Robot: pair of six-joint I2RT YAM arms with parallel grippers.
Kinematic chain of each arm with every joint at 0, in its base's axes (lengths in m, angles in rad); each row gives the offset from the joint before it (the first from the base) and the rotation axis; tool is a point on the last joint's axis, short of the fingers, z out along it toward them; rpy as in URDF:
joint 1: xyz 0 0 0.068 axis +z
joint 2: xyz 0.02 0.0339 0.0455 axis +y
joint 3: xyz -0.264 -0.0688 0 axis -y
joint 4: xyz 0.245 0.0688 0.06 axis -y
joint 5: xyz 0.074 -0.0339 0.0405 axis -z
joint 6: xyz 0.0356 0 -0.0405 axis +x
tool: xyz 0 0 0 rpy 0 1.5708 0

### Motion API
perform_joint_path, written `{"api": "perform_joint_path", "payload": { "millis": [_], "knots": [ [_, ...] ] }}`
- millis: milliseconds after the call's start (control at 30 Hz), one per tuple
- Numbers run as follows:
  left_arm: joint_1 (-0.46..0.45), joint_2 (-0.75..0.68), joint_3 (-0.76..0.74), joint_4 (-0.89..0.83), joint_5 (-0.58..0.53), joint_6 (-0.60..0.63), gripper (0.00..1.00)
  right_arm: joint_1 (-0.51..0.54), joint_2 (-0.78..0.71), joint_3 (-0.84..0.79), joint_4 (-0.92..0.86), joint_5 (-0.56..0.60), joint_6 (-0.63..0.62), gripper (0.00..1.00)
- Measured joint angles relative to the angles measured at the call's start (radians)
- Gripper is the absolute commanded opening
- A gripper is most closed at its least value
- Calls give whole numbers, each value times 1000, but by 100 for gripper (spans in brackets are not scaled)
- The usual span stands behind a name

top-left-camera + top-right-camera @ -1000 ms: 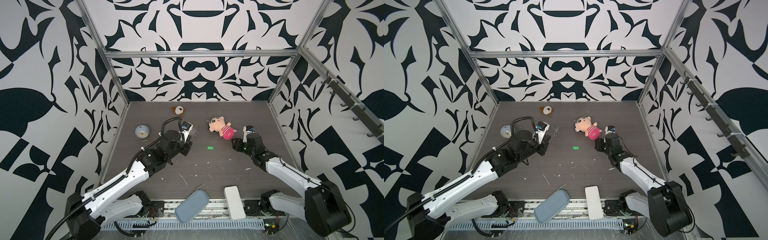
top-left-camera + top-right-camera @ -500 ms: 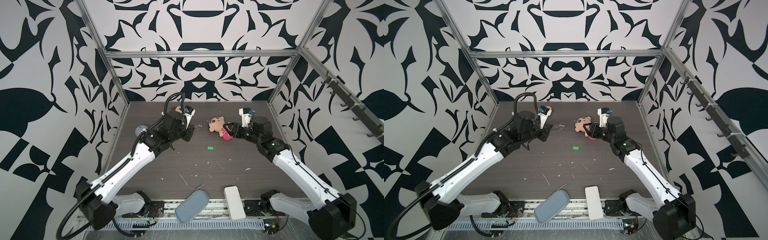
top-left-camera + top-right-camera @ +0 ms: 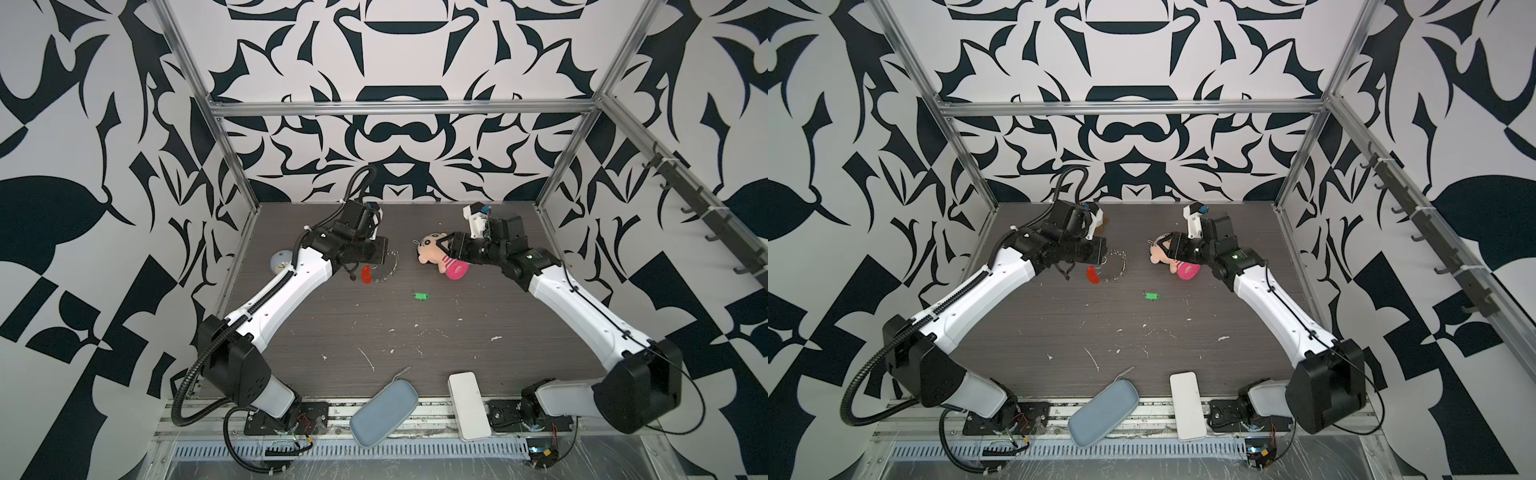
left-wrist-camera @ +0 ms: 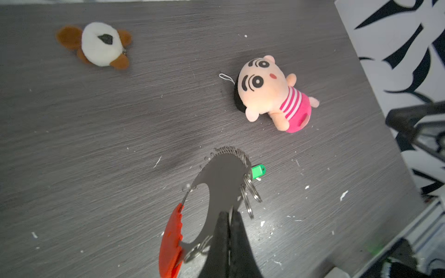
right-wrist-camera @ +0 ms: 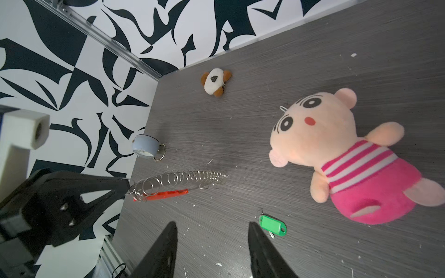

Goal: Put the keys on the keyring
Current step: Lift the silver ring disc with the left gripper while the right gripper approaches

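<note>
In both top views the right gripper [image 3: 445, 245] covers part of the pink doll's [image 3: 428, 254] face. In a top view, left of the doll, the left arm [image 3: 291, 291] hides half of a small round blue thing [image 3: 278, 261]. The brown and white dog toy [image 4: 102, 44] is behind that arm too. The keyring's [image 3: 366, 275] silver rings, also left of the doll, are too small to count there.

In the left wrist view the rings cover half of the green key tag [image 4: 258, 171]. The picture's edge cuts off the keyring's red piece [image 4: 171, 240] and the blurry left gripper [image 4: 227, 214].

In the right wrist view the edge cuts off the doll's foot and the right gripper's fingers [image 5: 166, 245].
</note>
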Motion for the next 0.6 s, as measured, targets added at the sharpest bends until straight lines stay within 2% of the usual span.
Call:
{"api": "perform_joint_path", "payload": {
  "millis": [100, 233, 433, 600],
  "knots": [
    [96, 48, 24, 39, 44, -79, 0, 0, 53, 13, 11, -23, -6, 53],
    [168, 84, 24, 52, 55, -150, 0, 2, 165, 29, 57, -66, 16, 55],
    [172, 100, 21, 98, 71, -238, 0, 53, 401, 166, 115, -141, 53, 57],
    [177, 102, -47, 227, 94, -338, 0, 96, 530, 266, 172, -207, 79, 56]
  ]
}}
